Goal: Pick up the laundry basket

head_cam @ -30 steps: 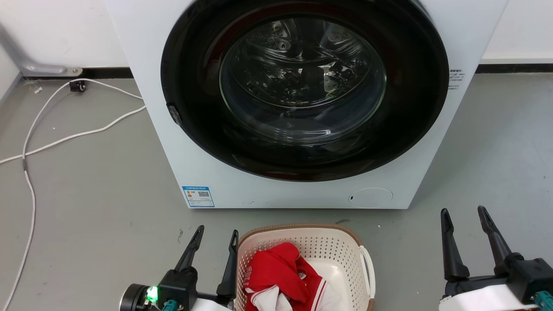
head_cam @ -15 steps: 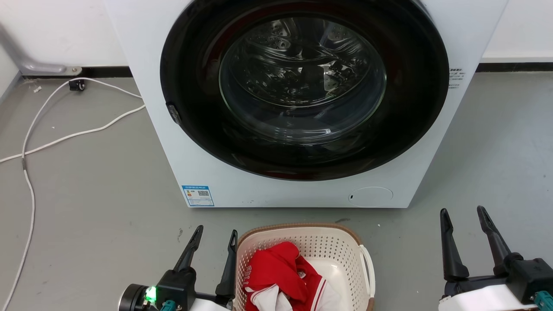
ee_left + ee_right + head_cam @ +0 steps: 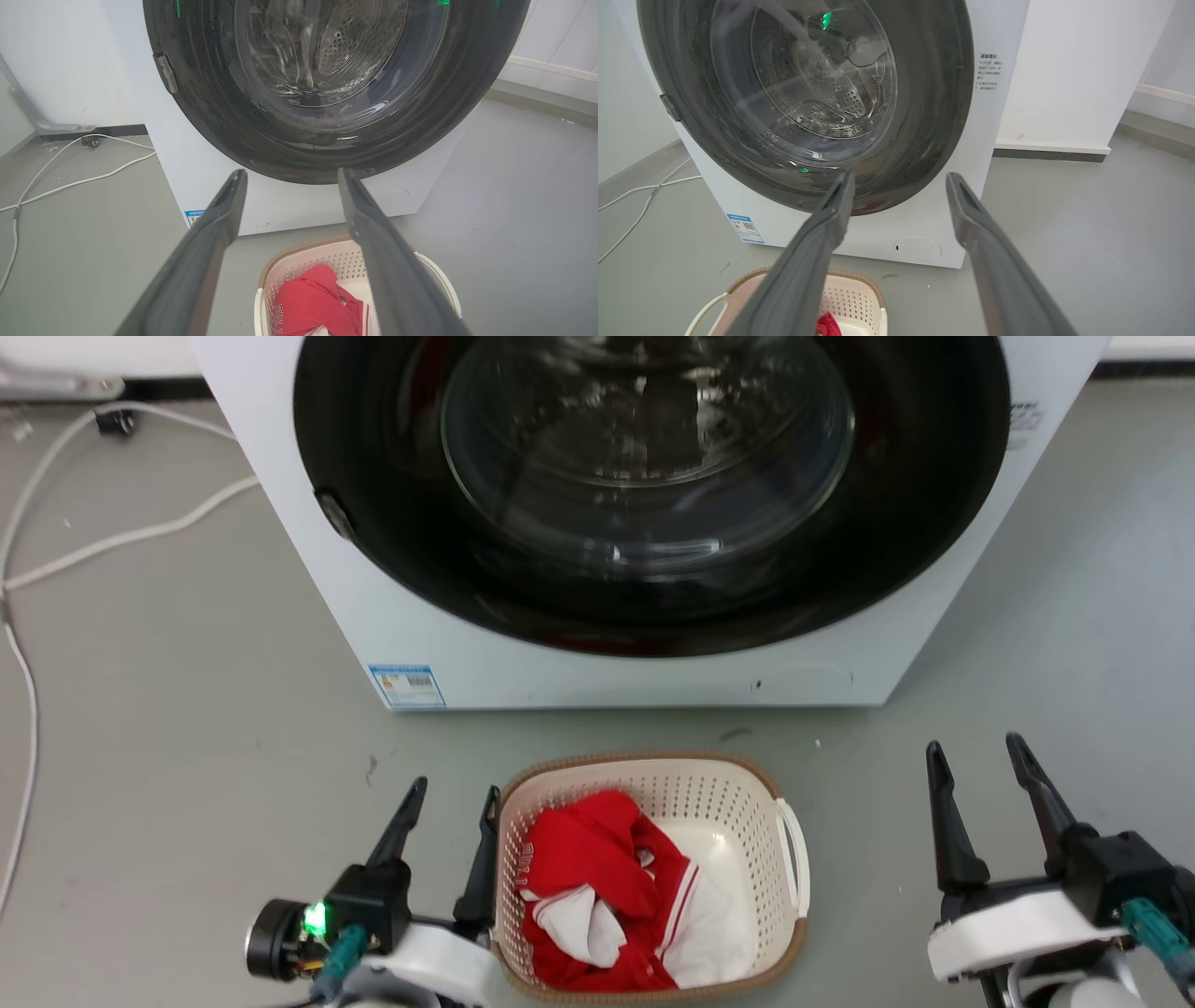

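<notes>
Item: laundry basket (image 3: 653,782), floor (image 3: 187,709), before washing machine (image 3: 560,674). Stiff plastic, likely light, clothes (image 3: 588,859) inside; take by side handles (image 3: 794,859). Both spread, empty: left hand (image 3: 456,791) beside it, right hand (image 3: 973,744) well apart.

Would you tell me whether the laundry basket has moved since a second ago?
No. The laundry basket still sits just before the bottom edge of the washing machine; the head camera shifted instead.
</notes>
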